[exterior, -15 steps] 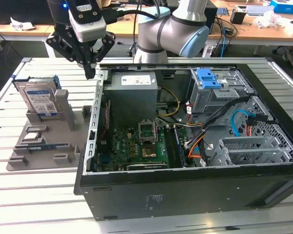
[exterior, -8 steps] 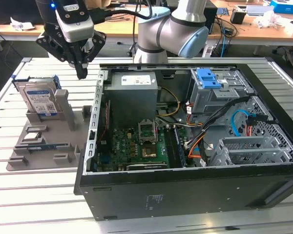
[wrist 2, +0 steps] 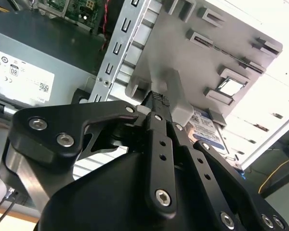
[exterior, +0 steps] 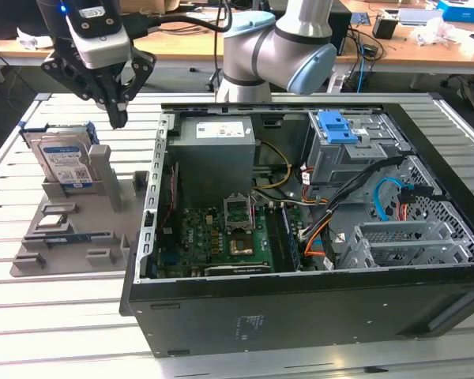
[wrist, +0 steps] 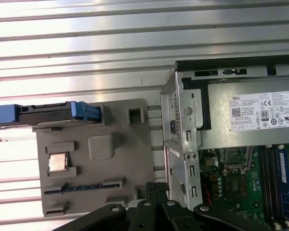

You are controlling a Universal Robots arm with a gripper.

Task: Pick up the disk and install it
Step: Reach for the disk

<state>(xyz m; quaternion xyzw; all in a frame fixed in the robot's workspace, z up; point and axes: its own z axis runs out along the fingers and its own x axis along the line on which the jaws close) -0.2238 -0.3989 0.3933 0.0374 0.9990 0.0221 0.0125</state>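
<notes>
Pincer [wrist 2: 159,100] narrow, tips together, holding nothing, hung over tray [exterior: 87,217] | disk [exterior: 65,160] stood on edge in tray slot on counter [exterior: 47,316], exterior view's left, outside case [exterior: 300,308], near pincer but apart | judged: pick and install both undone.

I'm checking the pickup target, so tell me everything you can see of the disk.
The disk is a flat silver drive with a white-and-blue label, clipped in a bright blue plastic frame. It stands on edge in a slot of the grey holder tray, at the exterior view's left. The claw hangs near it, apart.
</notes>
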